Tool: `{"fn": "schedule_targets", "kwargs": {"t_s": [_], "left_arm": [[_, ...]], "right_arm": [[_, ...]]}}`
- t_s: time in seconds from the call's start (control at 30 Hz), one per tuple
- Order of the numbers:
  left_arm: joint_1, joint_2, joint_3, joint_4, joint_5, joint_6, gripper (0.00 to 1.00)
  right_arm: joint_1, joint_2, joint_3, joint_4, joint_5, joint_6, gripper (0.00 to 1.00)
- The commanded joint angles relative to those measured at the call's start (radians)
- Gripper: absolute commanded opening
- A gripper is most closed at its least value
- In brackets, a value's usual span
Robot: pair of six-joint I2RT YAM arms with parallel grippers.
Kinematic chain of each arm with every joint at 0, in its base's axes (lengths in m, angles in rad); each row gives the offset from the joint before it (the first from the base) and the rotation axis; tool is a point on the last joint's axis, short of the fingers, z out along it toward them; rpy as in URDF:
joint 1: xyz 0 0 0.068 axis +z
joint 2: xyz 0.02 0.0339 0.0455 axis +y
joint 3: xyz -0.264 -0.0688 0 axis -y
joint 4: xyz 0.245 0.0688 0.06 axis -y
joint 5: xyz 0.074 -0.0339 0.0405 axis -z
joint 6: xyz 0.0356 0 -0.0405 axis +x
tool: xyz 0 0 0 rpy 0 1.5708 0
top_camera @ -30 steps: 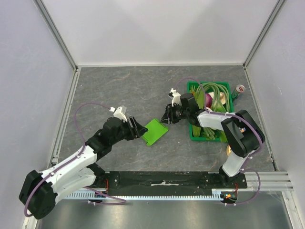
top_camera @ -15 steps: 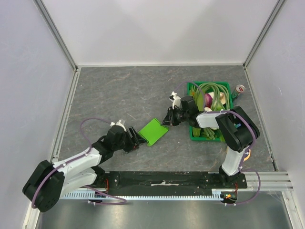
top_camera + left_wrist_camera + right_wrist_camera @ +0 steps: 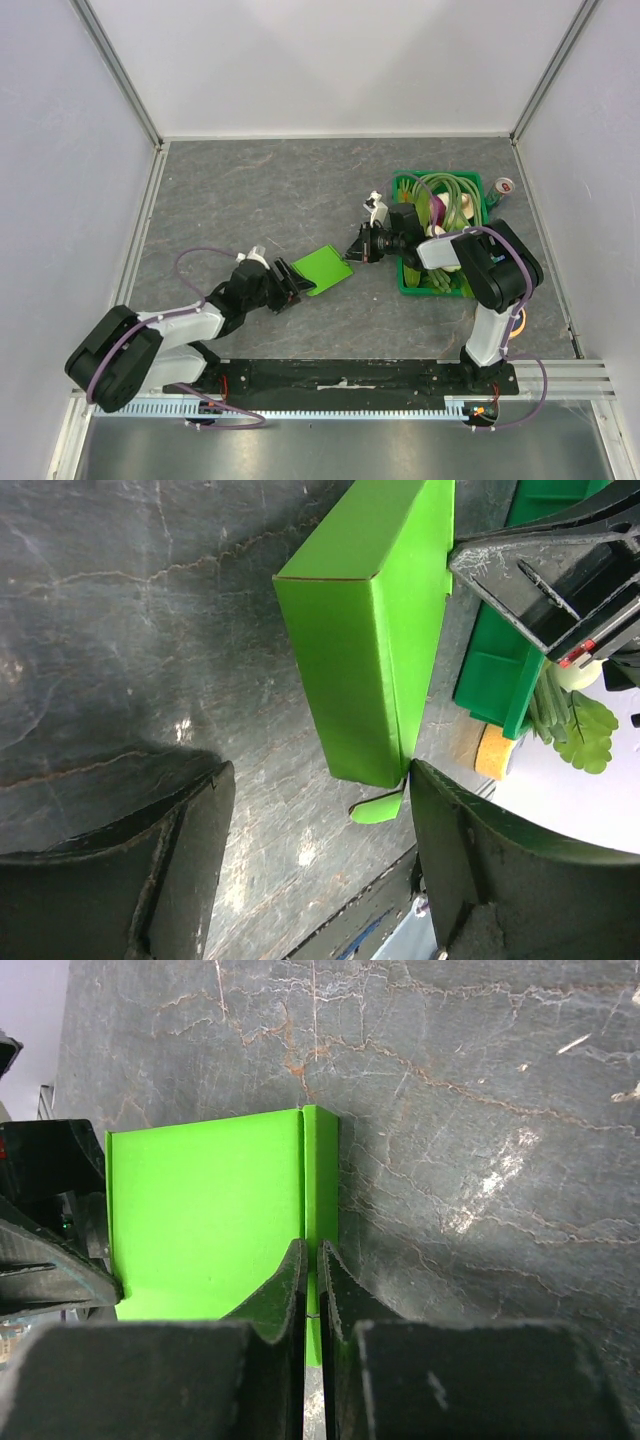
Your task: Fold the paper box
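Observation:
The paper box is a bright lime-green card blank, partly folded, on the dark table between my grippers. My right gripper is shut on the upright right side wall of the box; the thin card sits between its fingertips. My left gripper is open just near-left of the box. In the left wrist view the box lies ahead of the open gripper, its near corner touching the right finger. A small tab sticks out below it.
A dark-green crate of vegetables stands right of the box, close behind my right gripper, and also shows in the left wrist view. A can stands at its far right. A yellow round thing lies near the crate.
My left arm has sunk low, its gripper now just off the box's near edge. The right gripper has closed, and the box looks narrower.

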Motion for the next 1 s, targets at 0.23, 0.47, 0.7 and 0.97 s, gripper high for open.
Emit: {"fn": "schedule_targets", "kwargs": {"t_s": [0.23, 0.47, 0.7, 0.97], "left_arm": [[0.007, 0.141, 0.069, 0.204, -0.002, -0.019, 0.74], [0.018, 0.195, 0.108, 0.202, 0.009, -0.036, 0.53], [0.049, 0.139, 0.069, 0.188, 0.128, -0.131, 0.31], [0.157, -0.172, 0.003, -0.064, 0.360, -0.289, 0.28]], "right_arm": [[-0.011, 0.029, -0.038, 0.041, -0.008, 0.020, 0.08], [-0.007, -0.006, -0.044, 0.013, 0.010, 0.011, 0.10], [0.060, -0.230, -0.006, -0.295, 0.301, -0.136, 0.45], [0.442, -0.547, 0.037, -0.577, 0.781, -0.487, 0.84]]}}
